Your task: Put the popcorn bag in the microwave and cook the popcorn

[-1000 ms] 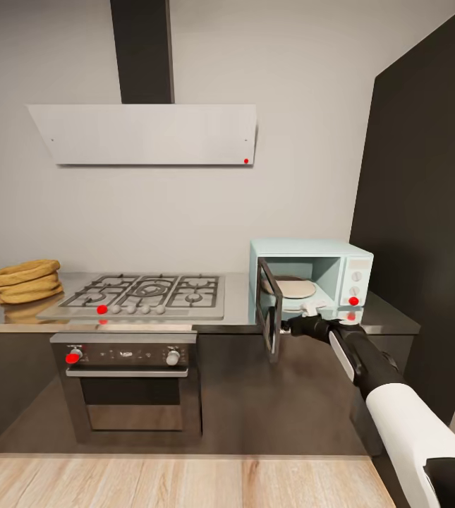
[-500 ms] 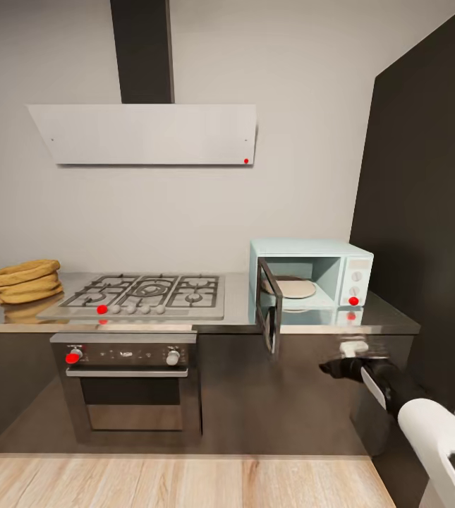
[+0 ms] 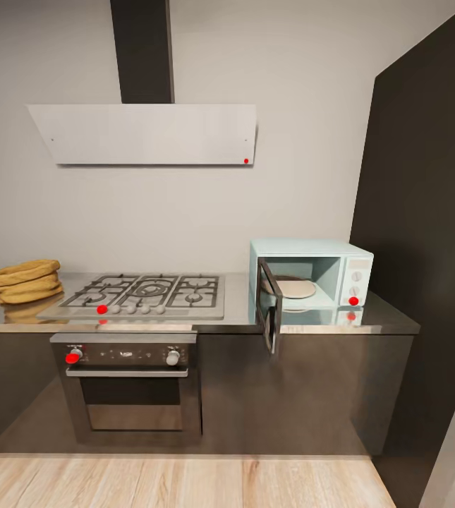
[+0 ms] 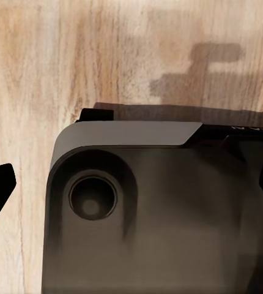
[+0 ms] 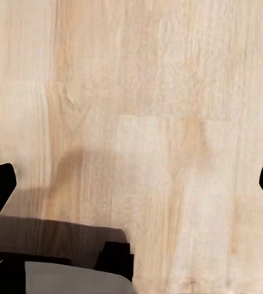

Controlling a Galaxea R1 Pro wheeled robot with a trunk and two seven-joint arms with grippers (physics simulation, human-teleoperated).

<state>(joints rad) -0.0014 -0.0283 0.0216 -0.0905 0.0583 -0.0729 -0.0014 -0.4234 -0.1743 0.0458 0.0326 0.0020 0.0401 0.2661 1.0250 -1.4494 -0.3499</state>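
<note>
Mint-blue microwave (image 3: 312,279) sits at about 3 o'clock on the steel countertop (image 3: 234,310), door swung wide, turntable bare. The popcorn bag (image 3: 27,281) is way over at 9 o'clock, untouched, so loading and heating are both left. Wrist views look down at wood floor (image 5: 150,122); each gripper's fingertips sit far apart, holding nothing.

Gas hob (image 3: 144,292) above built-in oven (image 3: 130,381); white extractor hood (image 3: 146,133) on wall; tall dark cabinet (image 3: 425,212) at right.
</note>
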